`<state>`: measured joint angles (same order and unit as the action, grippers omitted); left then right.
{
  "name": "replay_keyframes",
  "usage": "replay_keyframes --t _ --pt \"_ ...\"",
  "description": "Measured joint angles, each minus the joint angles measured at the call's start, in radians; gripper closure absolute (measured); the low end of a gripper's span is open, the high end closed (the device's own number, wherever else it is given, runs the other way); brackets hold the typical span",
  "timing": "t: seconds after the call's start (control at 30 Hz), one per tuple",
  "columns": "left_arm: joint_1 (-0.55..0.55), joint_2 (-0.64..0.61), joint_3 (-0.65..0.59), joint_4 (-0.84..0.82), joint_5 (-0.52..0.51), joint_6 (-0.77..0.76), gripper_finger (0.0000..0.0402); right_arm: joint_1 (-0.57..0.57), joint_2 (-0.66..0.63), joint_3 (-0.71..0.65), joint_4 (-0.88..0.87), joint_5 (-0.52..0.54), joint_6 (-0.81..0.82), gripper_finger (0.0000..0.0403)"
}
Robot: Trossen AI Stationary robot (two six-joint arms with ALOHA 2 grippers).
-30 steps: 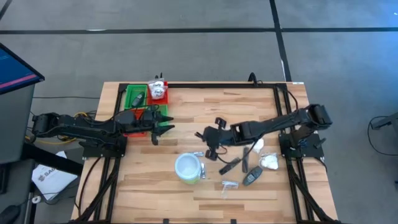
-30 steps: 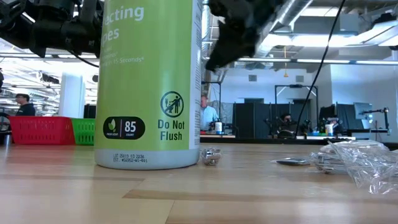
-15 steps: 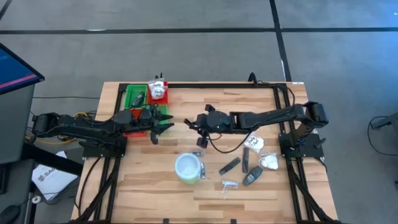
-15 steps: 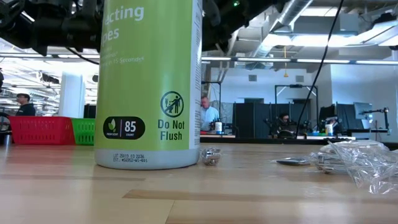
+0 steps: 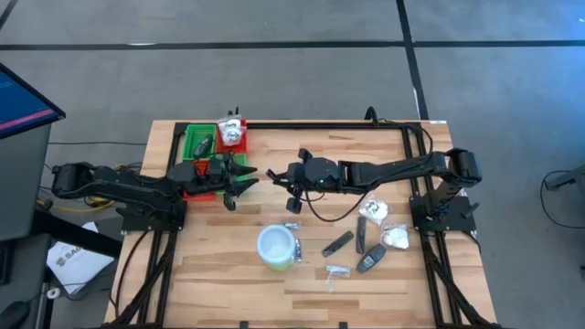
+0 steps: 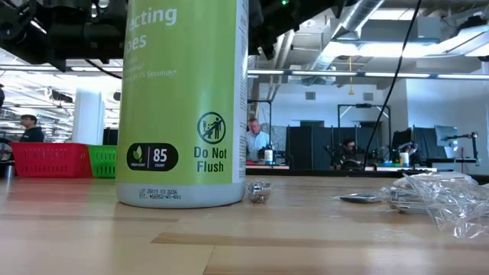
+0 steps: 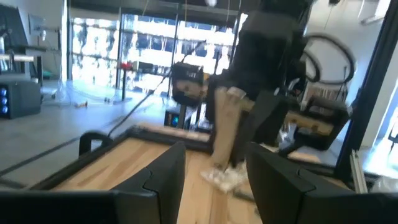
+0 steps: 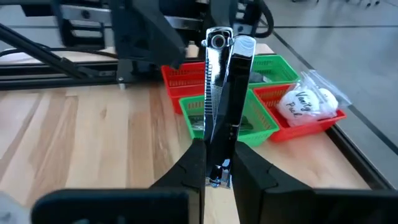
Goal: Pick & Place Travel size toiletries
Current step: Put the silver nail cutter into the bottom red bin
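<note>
Right end effector clamped on a slim chrome-and-black clipper, held upright between its fingers. In the high view this end effector hangs above the table around mid-width, pointed toward the red and green tray at the far left corner. A white packet marked "Vanity Pack" sits in a red compartment; a dark item lies in a green one.

Left end effector just beside the tray, fingers parted with nothing between them.

The remaining toiletries lie on the table's right-hand part: dark sticks, a dark oval, white packets, a clear sachet. The round white tub stands near them; in the low view it is a tall green wipes canister.
</note>
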<state>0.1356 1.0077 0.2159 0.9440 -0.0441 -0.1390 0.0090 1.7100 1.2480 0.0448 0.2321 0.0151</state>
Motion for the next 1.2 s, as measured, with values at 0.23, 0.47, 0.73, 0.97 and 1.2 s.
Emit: replay_keyframes --t 0.23,0.47,0.73,0.97,1.2 --pt "0.0 0.143 0.055 0.094 0.001 0.002 0.0243 -0.001 0.0 0.0 -0.011 0.0 0.001 0.0364" --pt "0.0 0.232 0.121 0.107 0.0 0.011 0.0243 -0.001 0.0 0.0 -0.016 0.0 0.002 0.0364" --pt "0.0 0.265 0.167 0.113 0.061 0.037 0.0247 0.0 0.0 0.0 -0.024 0.0 0.003 0.0364" --pt "0.0 0.273 0.166 0.11 0.059 0.047 0.0339 0.0 -0.001 0.0 -0.037 0.003 0.003 0.0362" --pt "0.0 0.273 0.166 0.111 0.035 0.065 0.0374 -0.001 -0.001 0.0 -0.037 0.009 0.001 0.0359"
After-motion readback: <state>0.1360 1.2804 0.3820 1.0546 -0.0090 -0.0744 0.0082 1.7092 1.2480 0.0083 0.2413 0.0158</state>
